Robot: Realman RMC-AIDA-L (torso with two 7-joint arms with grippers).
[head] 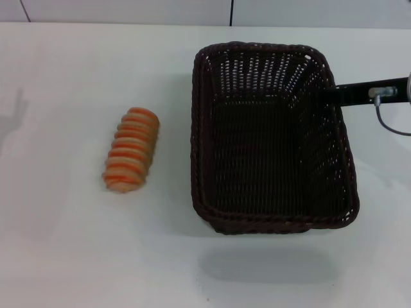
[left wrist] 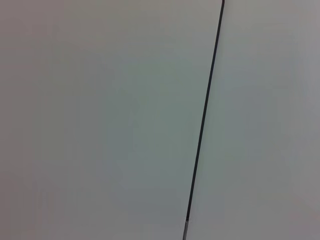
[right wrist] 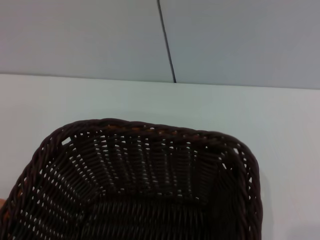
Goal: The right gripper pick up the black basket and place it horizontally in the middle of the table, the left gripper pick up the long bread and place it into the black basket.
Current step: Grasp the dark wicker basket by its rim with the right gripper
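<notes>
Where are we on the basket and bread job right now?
Early on. The right gripper is at the black basket, at its right rim; the basket still rests on the table, not yet gripped. It sits lengthwise, right of centre, so the horizontal placement is not done. The long bread lies untouched on the table, left of the basket. The left gripper is not in view; its bread step remains.

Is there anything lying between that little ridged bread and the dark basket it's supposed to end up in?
Nothing visible. The long bread lies on the table to the robot's left of the black basket, with only bare white tabletop between them. The basket's inside looks empty; the right gripper is at its far right rim.
</notes>
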